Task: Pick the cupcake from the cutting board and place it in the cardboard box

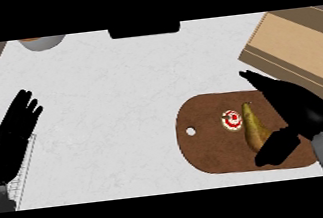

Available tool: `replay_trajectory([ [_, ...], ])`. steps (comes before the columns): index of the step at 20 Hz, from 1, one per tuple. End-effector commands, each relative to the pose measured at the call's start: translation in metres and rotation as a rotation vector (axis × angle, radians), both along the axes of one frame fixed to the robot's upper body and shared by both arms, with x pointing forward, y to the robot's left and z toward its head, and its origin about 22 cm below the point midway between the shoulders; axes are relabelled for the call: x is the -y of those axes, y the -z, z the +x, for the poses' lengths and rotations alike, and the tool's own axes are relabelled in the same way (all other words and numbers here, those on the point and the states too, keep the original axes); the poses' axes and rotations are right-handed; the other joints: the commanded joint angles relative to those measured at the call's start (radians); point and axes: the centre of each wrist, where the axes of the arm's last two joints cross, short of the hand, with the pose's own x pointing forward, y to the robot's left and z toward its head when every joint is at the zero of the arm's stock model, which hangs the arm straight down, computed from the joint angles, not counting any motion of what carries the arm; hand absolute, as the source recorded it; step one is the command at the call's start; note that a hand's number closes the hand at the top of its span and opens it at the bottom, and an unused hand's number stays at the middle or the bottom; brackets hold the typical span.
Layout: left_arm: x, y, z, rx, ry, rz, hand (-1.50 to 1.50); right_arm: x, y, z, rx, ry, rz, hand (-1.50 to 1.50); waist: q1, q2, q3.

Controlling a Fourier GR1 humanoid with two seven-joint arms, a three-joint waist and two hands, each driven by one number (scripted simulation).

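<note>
Your desk [119, 95] is pale and speckled — on it you have a brown board [206, 151] at lower right, a box [298, 45] beyond it, a bowl [41, 42] at the far edge.

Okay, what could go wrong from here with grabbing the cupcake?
The pear lies right beside the cupcake on the cutting board, between it and the right hand, so the open hand may knock or grab the pear instead. The cardboard box sits close behind; the carried cupcake might clip its near wall.
</note>
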Motion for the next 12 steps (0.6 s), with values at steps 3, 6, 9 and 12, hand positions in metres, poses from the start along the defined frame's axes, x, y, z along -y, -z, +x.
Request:
replay_trajectory([
  [3, -0.015, -0.006, -0.006, 0.005, -0.004, 0.001, 0.0, -0.01, 0.012, 0.007, -0.059, 0.017, -0.062, -1.5, -0.001, 0.0, 0.0],
  [6, 0.009, 0.007, -0.008, 0.007, -0.006, -0.005, 0.0, -0.007, 0.015, 0.015, -0.033, 0.015, -0.032, -1.5, -0.001, 0.0, 0.001],
  [9, -0.005, -0.011, -0.002, 0.005, 0.01, -0.001, 0.0, -0.029, 0.033, 0.0, 0.009, 0.006, -0.025, -1.5, -0.002, 0.0, 0.001],
  [12, -0.04, -0.009, -0.011, 0.016, -0.007, 0.003, 0.0, -0.014, 0.017, -0.005, 0.007, -0.02, -0.033, -1.5, -0.004, -0.001, 0.0],
])
